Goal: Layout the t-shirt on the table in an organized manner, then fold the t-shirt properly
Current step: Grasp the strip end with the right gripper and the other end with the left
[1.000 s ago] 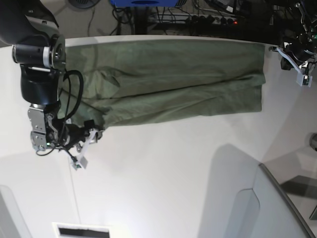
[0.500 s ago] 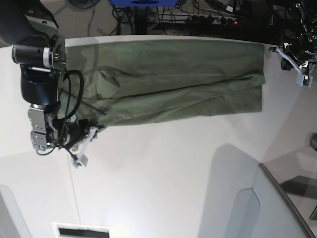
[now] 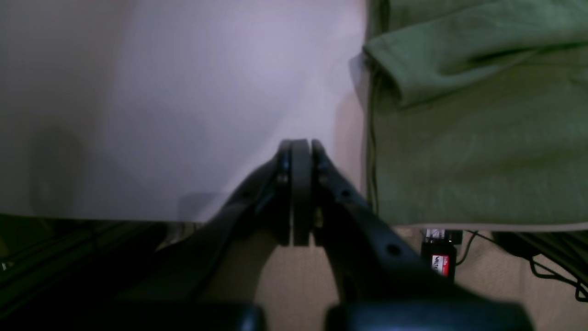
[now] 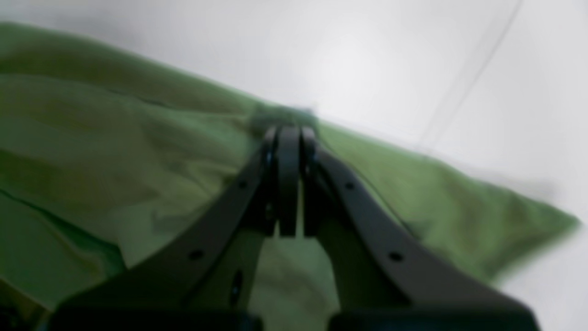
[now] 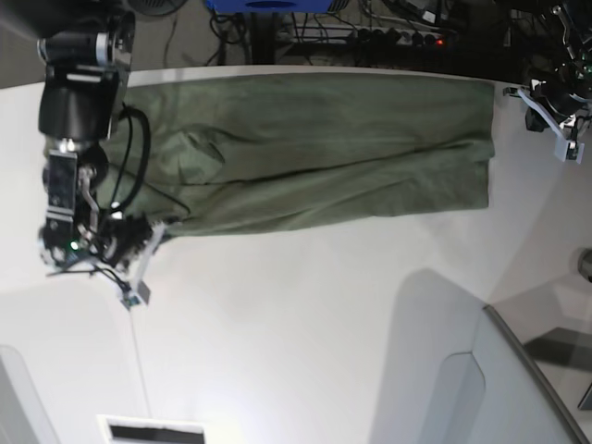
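At the base view's left the right gripper (image 5: 141,270) is clenched on a pinched fold of the olive t-shirt (image 5: 314,153), which lies stretched across the white table (image 5: 305,324), while the left gripper (image 5: 555,125) hangs closed and empty just beside the shirt's far end.

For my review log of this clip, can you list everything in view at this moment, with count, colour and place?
t-shirt: one, olive green, lying folded lengthwise along the far side of the table.
table: one, white, filling most of the base view.
grey panel: one, grey, near corner on the base view's right.
cables and power strip: several, dark, on the floor beyond the far edge.
blue object: one, blue, floor behind the table, mostly cut off.
right gripper: one, black, fingers shut on the near edge of the t-shirt.
left gripper: one, black, fingers shut, holding nothing, beside the shirt's end at the table edge.
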